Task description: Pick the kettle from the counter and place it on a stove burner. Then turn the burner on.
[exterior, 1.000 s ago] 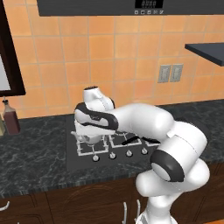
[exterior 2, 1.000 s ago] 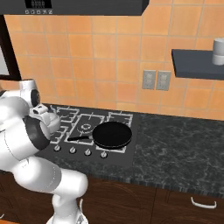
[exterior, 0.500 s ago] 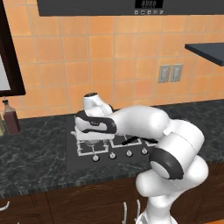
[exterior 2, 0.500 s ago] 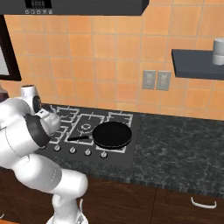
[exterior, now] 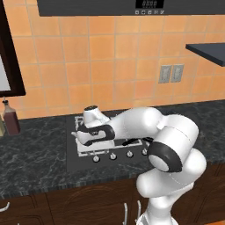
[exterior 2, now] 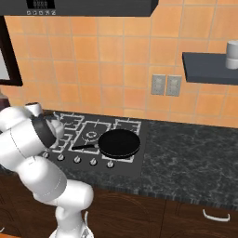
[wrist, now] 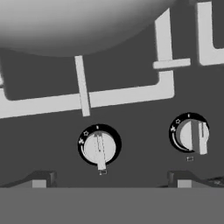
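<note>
**Claw poised over the left knob, kettle parked just beyond**

The claw (wrist: 109,181) hangs open and empty, its two dark fingertips (wrist: 41,179) spread wide at the near edge of the cooktop in the hand view. Dead between them, just ahead, sits the left knob (wrist: 99,147), a pale round dial with its bar running along the line from the claw toward the grate. That is the relation the next move seems to turn on: the knob lies straight ahead of the open jaws, centred, so a short advance should bring the fingers to either side of its bar. A second knob (wrist: 191,134) sits off to the right, outside the right fingertip, and looks like the wrong one to drift toward.

Beyond the knob comes the pale square grate of the stove burner (wrist: 127,94), and on it rests the kettle (wrist: 74,24), its rounded silvery belly looming at the top of the hand view. So the placing looks done and the turning-on remains.

From the left base view the arm reaches low over the cooktop's front-left corner, set in the dark marbled desk (exterior: 35,162). A black pan (exterior 2: 119,142) sits on the right-hand burner in the right base view.
</note>
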Robot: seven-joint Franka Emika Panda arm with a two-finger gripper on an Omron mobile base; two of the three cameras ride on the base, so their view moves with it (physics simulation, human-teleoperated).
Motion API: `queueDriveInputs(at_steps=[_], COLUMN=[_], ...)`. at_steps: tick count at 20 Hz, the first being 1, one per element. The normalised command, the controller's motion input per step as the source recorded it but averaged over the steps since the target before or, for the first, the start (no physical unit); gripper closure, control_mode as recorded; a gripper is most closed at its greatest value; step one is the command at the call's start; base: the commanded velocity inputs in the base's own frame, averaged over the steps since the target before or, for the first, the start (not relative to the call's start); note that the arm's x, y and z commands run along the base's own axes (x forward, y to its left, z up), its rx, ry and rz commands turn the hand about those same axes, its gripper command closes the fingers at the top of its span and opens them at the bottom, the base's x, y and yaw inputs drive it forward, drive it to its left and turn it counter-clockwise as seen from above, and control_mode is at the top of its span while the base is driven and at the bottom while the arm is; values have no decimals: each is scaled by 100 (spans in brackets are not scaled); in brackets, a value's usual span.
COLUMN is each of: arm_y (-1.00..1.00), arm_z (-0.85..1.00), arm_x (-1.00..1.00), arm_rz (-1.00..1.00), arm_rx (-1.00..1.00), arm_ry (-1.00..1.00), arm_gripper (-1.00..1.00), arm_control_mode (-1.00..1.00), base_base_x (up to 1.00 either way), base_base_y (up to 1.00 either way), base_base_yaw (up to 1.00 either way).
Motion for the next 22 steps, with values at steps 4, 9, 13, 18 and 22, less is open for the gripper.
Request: queueDriveInputs(at_steps=[4,9,13,18,22], arm_y=[3,0,3,10,2], arm_z=[-21,-10,-14,-20,-18], arm_x=[0,0,1,7,3], arm_rz=[8,6,2,1,0], arm_rx=[0,1,2,2,0], arm_ry=[0,0,0,0,0], arm_gripper=[-100,-100,-100,-100,-100], arm_control_mode=[-100,-100,-100,-100,-100], base_base_x=[0,0,0,0,0], base_base_y=[0,0,0,0,0], base_base_yaw=[0,0,0,0,0])
